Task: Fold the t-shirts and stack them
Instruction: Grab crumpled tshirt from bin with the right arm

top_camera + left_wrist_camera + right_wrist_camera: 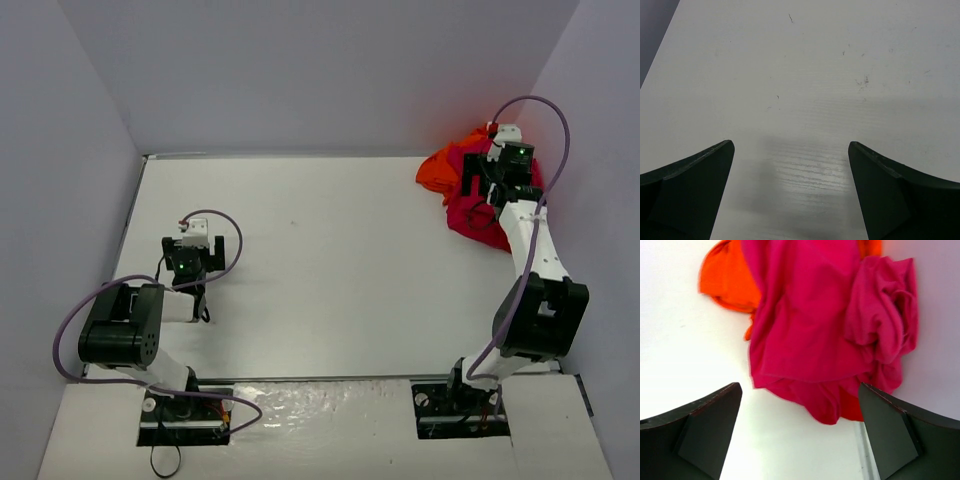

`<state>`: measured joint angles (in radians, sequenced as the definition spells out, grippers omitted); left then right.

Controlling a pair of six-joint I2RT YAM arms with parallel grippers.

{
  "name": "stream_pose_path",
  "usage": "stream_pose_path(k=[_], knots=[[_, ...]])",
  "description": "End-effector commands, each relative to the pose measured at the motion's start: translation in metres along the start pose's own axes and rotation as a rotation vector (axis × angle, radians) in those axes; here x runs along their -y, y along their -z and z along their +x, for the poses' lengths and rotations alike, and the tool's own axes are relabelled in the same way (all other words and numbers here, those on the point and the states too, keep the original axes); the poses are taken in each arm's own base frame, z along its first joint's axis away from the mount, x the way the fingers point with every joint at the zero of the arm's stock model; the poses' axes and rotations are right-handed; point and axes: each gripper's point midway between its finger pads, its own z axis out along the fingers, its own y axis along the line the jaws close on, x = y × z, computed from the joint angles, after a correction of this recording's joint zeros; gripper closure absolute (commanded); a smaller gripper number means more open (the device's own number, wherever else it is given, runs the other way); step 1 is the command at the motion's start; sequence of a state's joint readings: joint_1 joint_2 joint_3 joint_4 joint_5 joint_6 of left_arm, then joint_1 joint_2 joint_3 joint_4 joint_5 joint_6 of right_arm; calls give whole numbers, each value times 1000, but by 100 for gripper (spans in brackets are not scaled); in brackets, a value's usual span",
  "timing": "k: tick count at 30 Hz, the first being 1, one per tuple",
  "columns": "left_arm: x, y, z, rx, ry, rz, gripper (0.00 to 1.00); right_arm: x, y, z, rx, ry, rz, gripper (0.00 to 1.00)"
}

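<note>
A crumpled heap of t-shirts (pixel 465 190) lies in the far right corner of the table. In the right wrist view a crimson pink-red shirt (pixel 805 330) lies on top, an orange one (pixel 727 280) sticks out at the left, a magenta one (pixel 887 310) is bunched at the right, and a red edge (pixel 852 412) shows underneath. My right gripper (pixel 487 208) hovers over the heap's near edge, open and empty (pixel 800 405). My left gripper (pixel 190 262) is open and empty over bare table at the left (pixel 790 160).
The white table (pixel 330 260) is boxed in by grey walls at the left (pixel 60 200), back and right. The heap lies against the right wall (pixel 935 315). The table's right edge (pixel 862 450) shows beside my right finger.
</note>
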<state>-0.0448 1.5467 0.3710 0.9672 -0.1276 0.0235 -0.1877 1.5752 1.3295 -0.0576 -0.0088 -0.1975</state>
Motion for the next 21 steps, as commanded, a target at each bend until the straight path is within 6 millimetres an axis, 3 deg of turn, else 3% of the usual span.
stream_pose_path(k=[1, 3, 5, 9, 12, 16, 21], knots=[[-2, -5, -35, 106, 28, -5, 3, -3, 94, -104, 303, -65, -157, 0], [-2, -5, -35, 108, 29, -7, 3, -6, 121, -129, 384, -87, -197, 0], [-2, -5, -36, 108, 30, -5, 3, -15, 135, -139, 422, -73, -253, 0], [-2, -5, -35, 107, 30, -6, 3, -7, 127, -136, 409, -71, -198, 0], [-3, -5, -35, 107, 30, -7, 3, 1, 100, -110, 326, -94, -130, 0], [-2, -5, -35, 106, 30, -6, 3, -1, 63, -57, 148, -86, -98, 0], [-2, -5, -36, 109, 26, -4, 3, 12, 53, -14, 31, -26, -12, 0]])
